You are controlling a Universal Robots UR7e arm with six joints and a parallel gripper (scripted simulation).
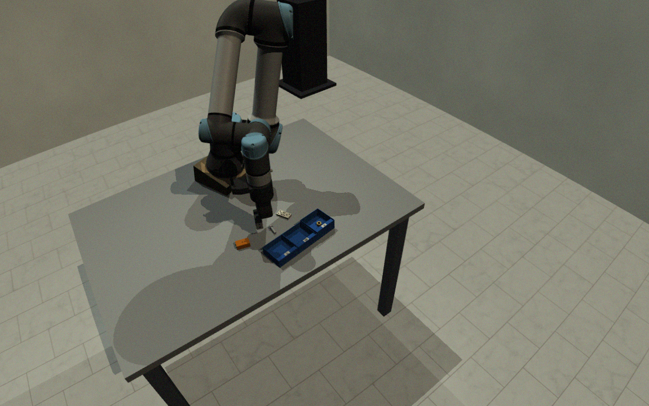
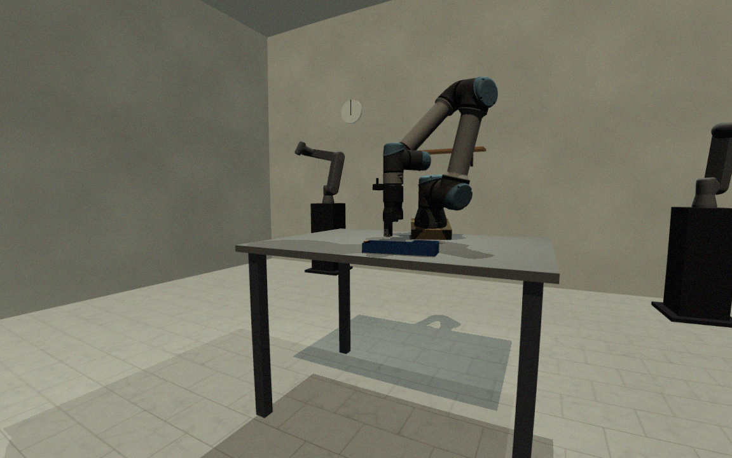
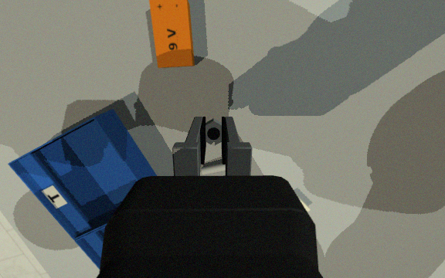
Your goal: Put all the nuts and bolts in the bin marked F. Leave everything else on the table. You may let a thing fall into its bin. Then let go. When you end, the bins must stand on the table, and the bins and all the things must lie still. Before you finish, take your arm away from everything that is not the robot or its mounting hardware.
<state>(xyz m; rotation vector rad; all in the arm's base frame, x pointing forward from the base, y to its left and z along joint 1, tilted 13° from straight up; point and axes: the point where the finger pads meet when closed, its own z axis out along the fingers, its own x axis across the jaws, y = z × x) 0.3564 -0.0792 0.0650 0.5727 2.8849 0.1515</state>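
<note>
Grey-tubed arm (image 1: 224,75), blue joint caps, black claw (image 3: 213,136)
</note>
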